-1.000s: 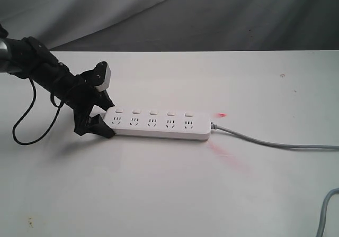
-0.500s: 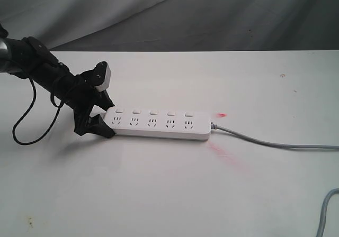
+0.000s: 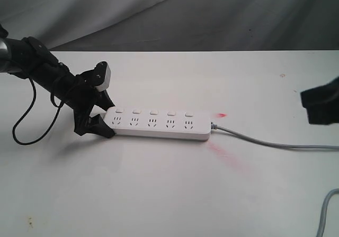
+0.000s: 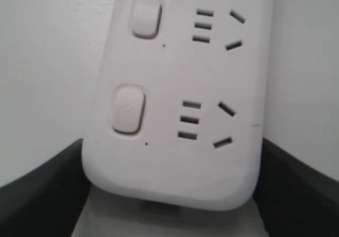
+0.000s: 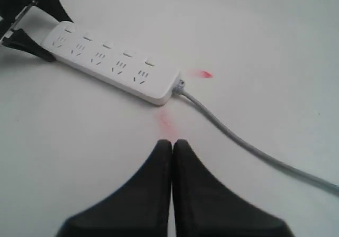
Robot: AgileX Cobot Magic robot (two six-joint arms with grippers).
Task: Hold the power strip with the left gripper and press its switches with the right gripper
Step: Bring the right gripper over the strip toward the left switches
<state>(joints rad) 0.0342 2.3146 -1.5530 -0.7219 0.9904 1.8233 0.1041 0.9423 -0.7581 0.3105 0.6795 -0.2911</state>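
Up front, bare white tabletop (image 3: 159,205), with a thin grey cord (image 3: 265,142) trailing to the right edge. Centre frame, the long flat white plastic power strip (image 3: 159,123) lies flat, its five small white square switches (image 3: 153,111) along the far side. The black two-fingered left gripper (image 3: 104,118) clamps its left end. At far right, the black right gripper (image 5: 172,143) has its fingers pressed together, well apart from the strip.

Smooth, faintly glossy white plastic power strip (image 3: 159,126) on a matt white table (image 3: 159,194).
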